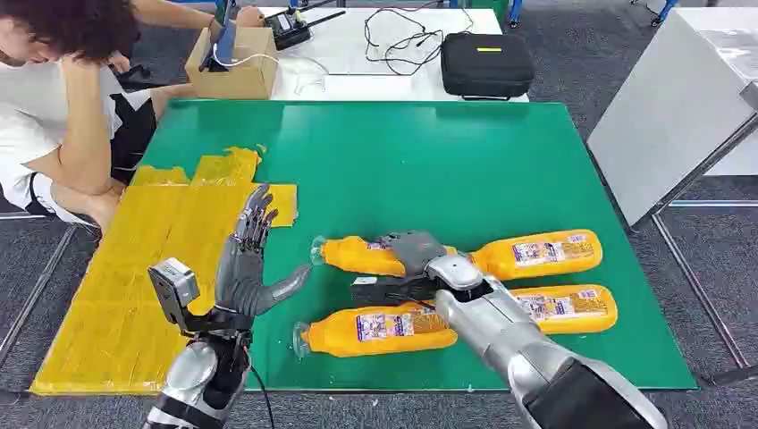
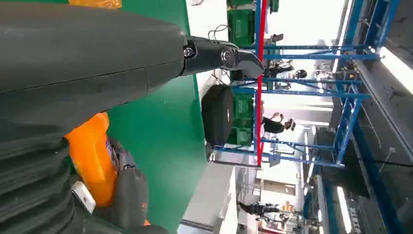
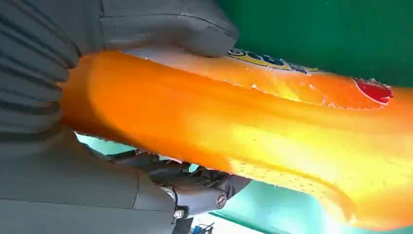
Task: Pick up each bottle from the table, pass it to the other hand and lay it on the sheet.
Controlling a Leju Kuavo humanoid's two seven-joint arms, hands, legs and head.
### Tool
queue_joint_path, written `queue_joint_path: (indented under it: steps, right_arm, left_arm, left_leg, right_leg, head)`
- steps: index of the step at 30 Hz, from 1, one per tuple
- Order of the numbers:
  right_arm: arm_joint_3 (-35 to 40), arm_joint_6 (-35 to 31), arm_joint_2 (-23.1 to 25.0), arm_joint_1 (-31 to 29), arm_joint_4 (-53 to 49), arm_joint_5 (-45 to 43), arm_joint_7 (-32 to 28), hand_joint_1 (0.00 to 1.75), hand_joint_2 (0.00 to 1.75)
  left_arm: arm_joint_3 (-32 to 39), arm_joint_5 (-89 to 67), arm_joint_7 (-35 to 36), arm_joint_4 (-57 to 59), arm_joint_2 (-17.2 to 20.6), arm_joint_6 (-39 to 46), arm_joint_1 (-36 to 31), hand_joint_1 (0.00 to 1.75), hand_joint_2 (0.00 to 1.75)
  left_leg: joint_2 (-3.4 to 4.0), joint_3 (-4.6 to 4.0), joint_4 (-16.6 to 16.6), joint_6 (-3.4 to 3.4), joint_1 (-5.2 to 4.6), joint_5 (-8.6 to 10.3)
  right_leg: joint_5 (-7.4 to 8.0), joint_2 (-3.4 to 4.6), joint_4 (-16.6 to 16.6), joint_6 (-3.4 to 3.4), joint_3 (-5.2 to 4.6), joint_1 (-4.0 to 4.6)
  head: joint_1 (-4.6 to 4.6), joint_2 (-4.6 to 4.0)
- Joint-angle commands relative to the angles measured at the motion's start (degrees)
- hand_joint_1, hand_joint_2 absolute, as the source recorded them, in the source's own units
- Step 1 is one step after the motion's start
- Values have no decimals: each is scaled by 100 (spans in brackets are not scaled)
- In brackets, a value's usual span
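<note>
The right hand (image 1: 413,253) is clamped around the far-left orange juice bottle (image 1: 357,256), which lies lengthwise across the green worktop (image 1: 402,161), cap toward the left hand (image 1: 250,268). That hand waits just beside it, fingers spread and holding nothing, with the yellow sheet (image 1: 134,277) on its far side.

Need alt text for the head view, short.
The right robot hand grips an orange bottle lying on a green table, with three more orange bottles lying nearby. The left robot hand is raised open beside it, over a yellow sheet; a seated person leans on the table's far-left corner.
</note>
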Motion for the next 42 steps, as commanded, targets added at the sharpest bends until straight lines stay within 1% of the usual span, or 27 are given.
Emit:
queue_joint_path:
  steps: [1, 10, 11, 13, 15, 16, 17, 18, 19, 20, 21, 22, 23, 25, 27, 28, 29, 30, 32, 33, 34, 36, 37, 38, 39, 40, 42]
  right_arm:
    - [199, 25, -106, -86, 520, 13, 72, 141, 175]
    - [174, -5, -136, -79, 522, 7, 89, 143, 175]
    - [174, -5, -136, -79, 522, 7, 89, 143, 175]
    - [174, -5, -136, -79, 522, 7, 89, 143, 175]
    - [127, -46, -141, -66, 513, -22, 120, 143, 175]
    - [116, -76, -164, -57, 516, -12, 142, 147, 175]
    - [125, -105, -182, -51, 514, 5, 156, 148, 175]
    - [119, -167, -206, -32, 514, 28, 178, 147, 175]
    - [104, -231, -218, -21, 509, 41, 188, 150, 175]
    - [36, -480, -232, 9, 460, 61, 228, 166, 175]
    - [-27, -654, -232, 27, 433, 55, 249, 175, 175]
    - [-212, -1264, -238, 89, 283, 20, 225, 175, 175]
    - [-345, -1545, -229, 120, 186, -17, 212, 175, 175]
    - [-892, -2564, -220, 327, -417, -249, -2, 175, 175]
    - [-1253, -2884, -284, 631, -1306, -267, -97, 175, 175]
    - [-1625, -3186, -358, 1061, -2424, -584, -442, 175, 175]
    - [-1813, -3013, -481, 1454, -3458, -500, -304, 175, 175]
    - [-1934, -2973, -530, 1678, -4008, -507, -261, 175, 175]
    - [-2128, -2899, -576, 1992, -4649, -605, -326, 175, 175]
    - [-2193, -2902, -585, 2077, -4791, -609, -353, 175, 175]
    - [-2298, -3027, -582, 2197, -4973, -579, -455, 175, 175]
    - [-2386, -3115, -560, 2313, -5144, -630, -589, 175, 175]
    - [-2437, -3239, -539, 2393, -5260, -614, -665, 175, 175]
    - [-2468, -3266, -515, 2444, -5324, -640, -705, 175, 175]
    - [-2488, -3289, -494, 2515, -5430, -749, -802, 175, 175]
    - [-2494, -3288, -484, 2568, -5503, -809, -841, 175, 175]
    - [-2486, -3289, -478, 2582, -5505, -809, -841, 175, 175]
  left_arm:
    - [-59, 42, 32, 390, -20, -31, -213, 0, 175]
    - [-51, 42, 32, 386, -18, -33, -209, 0, 175]
    - [-51, 42, 32, 386, -18, -33, -209, 0, 175]
    - [-51, 42, 32, 386, -18, -33, -209, 0, 175]
    - [-49, 42, 32, 381, -21, -33, -209, 0, 175]
    - [-48, 42, 32, 373, -22, -33, -205, 0, 175]
    - [-47, 42, 32, 368, -23, -31, -202, 0, 175]
    - [-44, 42, 32, 351, -21, -31, -199, 0, 175]
    - [-41, 42, 32, 343, -20, -32, -196, 0, 175]
    - [-30, 42, 32, 321, -20, -36, -187, 0, 175]
    - [-20, 39, 32, 296, -23, -36, -173, 0, 175]
    - [9, 10, 41, 232, -25, -31, -126, 0, 175]
    - [20, -25, 57, 169, -20, -28, -82, 0, 175]
    - [35, -176, 105, 19, -6, -11, 33, 0, 175]
    - [47, -288, 119, -83, -10, 2, 116, 0, 175]
    - [20, -426, 122, -146, 17, 22, 164, 0, 175]
    - [-11, -490, 150, -166, 33, -3, 198, 0, 175]
    - [-54, -529, 179, -154, 50, -38, 210, 0, 175]
    - [-122, -581, 188, -134, 62, -54, 250, 0, 175]
    - [-139, -592, 184, -120, 57, -54, 261, 0, 175]
    - [-172, -639, 162, -113, 60, -38, 279, 0, 175]
    - [-187, -669, 179, -68, 63, -27, 294, 0, 175]
    - [-190, -669, 198, -22, 53, -33, 304, 0, 175]
    - [-192, -669, 205, 7, 51, -37, 305, 0, 175]
    - [-193, -667, 210, 41, 52, -38, 310, 0, 175]
    - [-191, -674, 206, 64, 55, -37, 315, 0, 175]
    - [-188, -674, 206, 69, 62, -37, 321, 0, 175]
  left_leg:
    - [-5, 26, -3, -5, 0, -6]
    - [-4, 34, -3, -5, 0, -6]
    - [-5, 18, -4, -2, -1, 0]
    - [-4, 32, -3, -4, -1, -5]
    - [-5, 29, -4, -4, 1, -3]
    - [-5, 24, -3, -3, 0, -2]
    - [-6, 36, -4, -5, -1, -6]
    - [-8, 33, -4, -4, 0, -4]
    - [-8, 24, -3, -3, 1, -1]
    - [-8, 35, -3, -5, 0, -5]
    - [-9, 30, -4, -4, 0, -3]
    - [-8, 26, -4, -3, 0, -1]
    - [-8, 32, -4, -4, 0, -4]
    - [0, 24, -3, -3, 0, -3]
    - [4, 21, 1, -3, -1, -7]
    - [12, 26, 6, -4, -1, -15]
    - [18, 14, 4, -4, -2, -12]
    - [30, 27, 6, -7, 0, -24]
    - [2, 11, 0, -4, 1, -7]
    - [-5, 22, 2, -6, 0, -14]
    - [-26, 12, 2, -5, 0, -8]
    - [-39, 3, 1, -3, 0, -7]
    - [-32, 15, 6, -4, -1, -16]
    - [-31, -5, -2, -2, -1, -4]
    - [-23, 15, 4, -4, -2, -16]
    - [-26, -3, -2, -3, -1, -6]
    - [-20, 13, 2, -5, -2, -15]
  right_leg:
    - [-12, -20, -5, 0, 34, 2]
    - [-12, -19, -7, 0, 42, 2]
    - [-4, -11, -5, 1, 22, 0]
    - [-10, -18, -6, 1, 39, 1]
    - [-7, -16, -8, 0, 36, 3]
    - [-6, -13, -5, 0, 29, 1]
    - [-12, -20, -7, 0, 43, 2]
    - [-10, -20, -7, 1, 40, 2]
    - [-5, -15, -6, 0, 28, 2]
    - [-11, -21, -7, 0, 42, 2]
    - [-9, -20, -7, 1, 37, 2]
    - [-6, -16, -8, 1, 31, 1]
    - [-9, -20, -9, 1, 40, 2]
    - [-5, -8, -6, 1, 28, 1]
    - [-8, -5, -2, 1, 25, 1]
    - [-14, 0, 3, 1, 31, 2]
    - [-9, 9, 3, 0, 18, 1]
    - [-16, 13, 2, 0, 32, 4]
    - [-7, -12, -3, 3, 18, 4]
    - [-18, -23, 0, 2, 32, 4]
    - [-18, -32, -1, 2, 25, 3]
    - [-16, -35, -1, 3, 19, 0]
    - [-25, -34, 2, 3, 32, 1]
    - [-11, -27, -2, 2, 9, -1]
    - [-22, -27, 0, 3, 30, 0]
    - [-11, -24, -2, 2, 8, 0]
    - [-20, -25, -1, 2, 25, 0]
  head:
    - [0, 0]
    - [0, 0]
    - [0, 0]
    - [0, 0]
    - [0, 0]
    - [0, 0]
    - [0, 0]
    - [0, 0]
    - [0, 0]
    - [0, 0]
    - [0, 0]
    - [0, 0]
    - [0, 0]
    - [0, 0]
    - [2, 0]
    - [2, 0]
    - [2, 0]
    - [0, 0]
    - [0, 0]
    - [-2, 0]
    - [2, 0]
    - [0, 0]
    - [0, 0]
    - [0, 0]
    - [-2, 0]
    - [2, 0]
    - [2, 0]
